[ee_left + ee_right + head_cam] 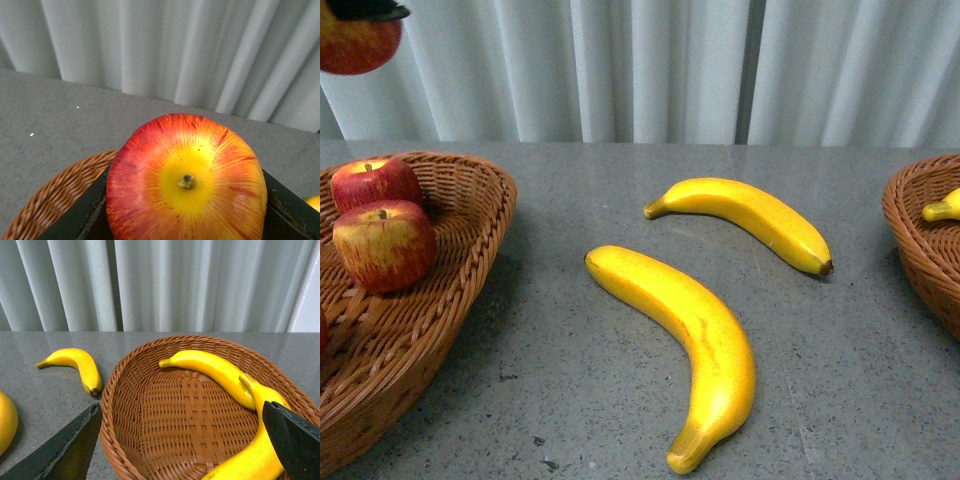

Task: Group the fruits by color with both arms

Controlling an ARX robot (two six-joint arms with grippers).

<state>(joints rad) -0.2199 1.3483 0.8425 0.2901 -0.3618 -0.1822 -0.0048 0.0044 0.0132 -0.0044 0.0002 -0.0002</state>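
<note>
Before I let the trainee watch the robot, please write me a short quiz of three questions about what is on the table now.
1. How many bananas lie directly on the table?
2. True or false: the left jaws are empty.
3. Which fruit lies in the right basket? A apples; B bananas; C both.
Key: 1 two; 2 false, they hold an apple; 3 B.

Red apples [385, 243] streaked yellow, bright yellow bananas [690, 330], brown woven baskets [470, 200], speckled grey table [570, 400]
</note>
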